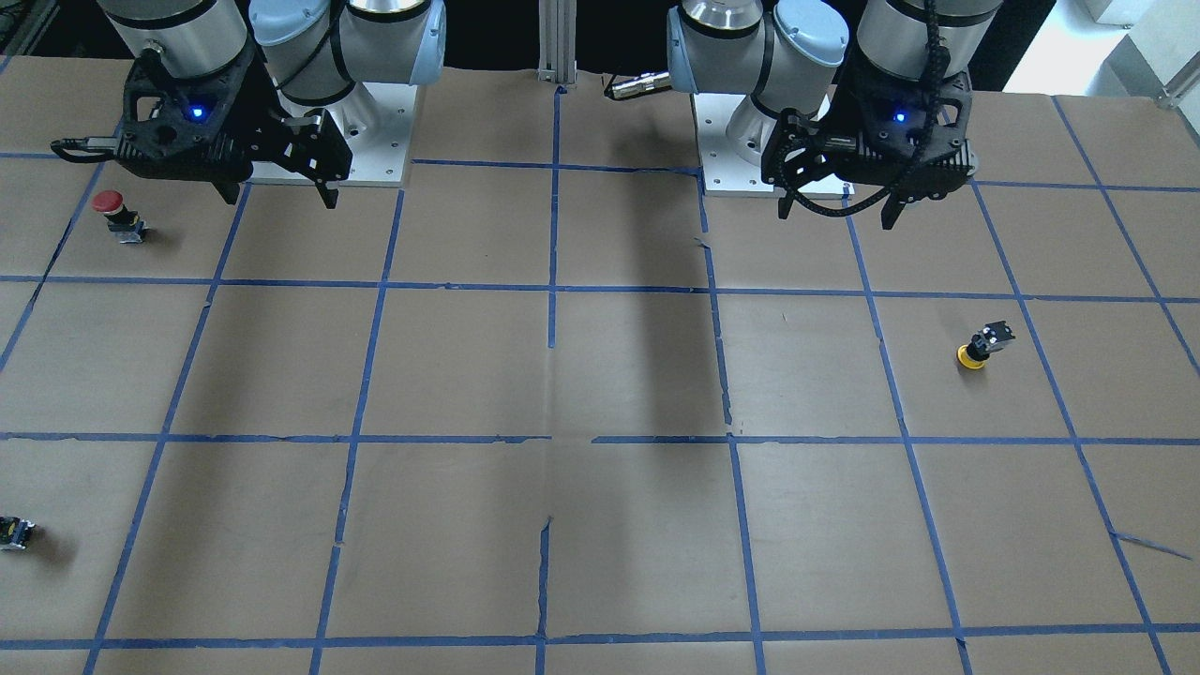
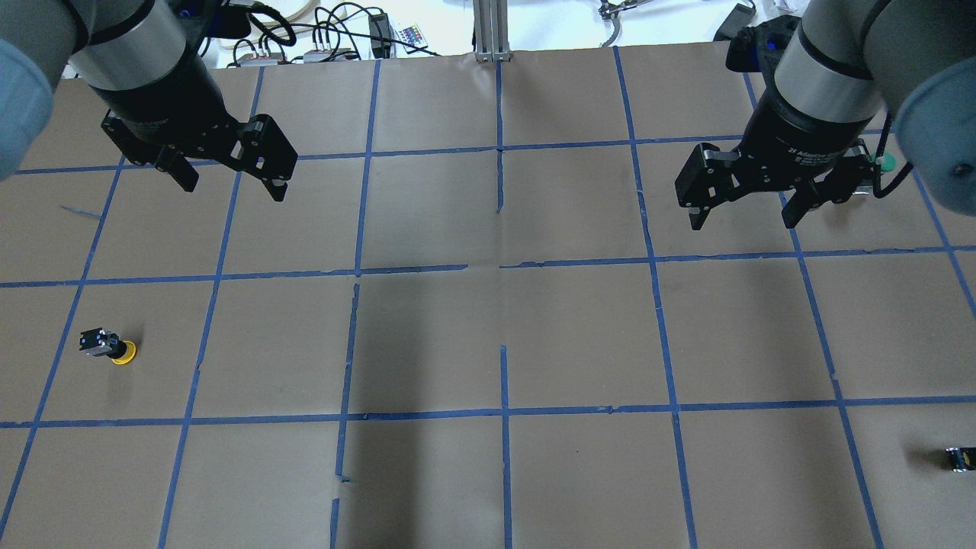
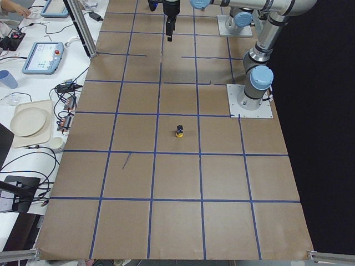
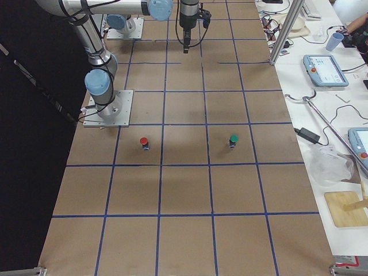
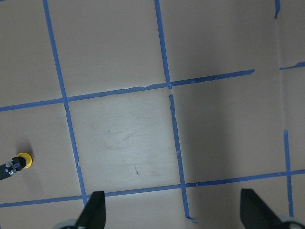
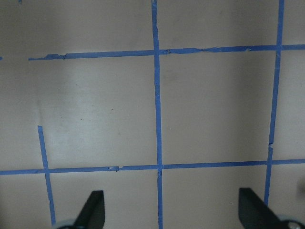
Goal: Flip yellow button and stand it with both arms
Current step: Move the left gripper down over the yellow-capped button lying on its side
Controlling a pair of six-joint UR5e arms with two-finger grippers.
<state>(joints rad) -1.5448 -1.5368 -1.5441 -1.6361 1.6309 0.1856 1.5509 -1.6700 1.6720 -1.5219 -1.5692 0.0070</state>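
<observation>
The yellow button rests on its yellow cap with the black and grey body pointing up, somewhat tilted. It lies at the left of the overhead view, shows in the exterior left view, and sits at the left edge of the left wrist view. My left gripper hangs open and empty well above and beyond it, also seen from the front. My right gripper hangs open and empty over the other half of the table.
A red-capped button stands near the right arm's base. A green-capped button stands further out on that side. The red-capped button's dark body shows at the overhead view's right edge. Brown paper with a blue tape grid covers the table.
</observation>
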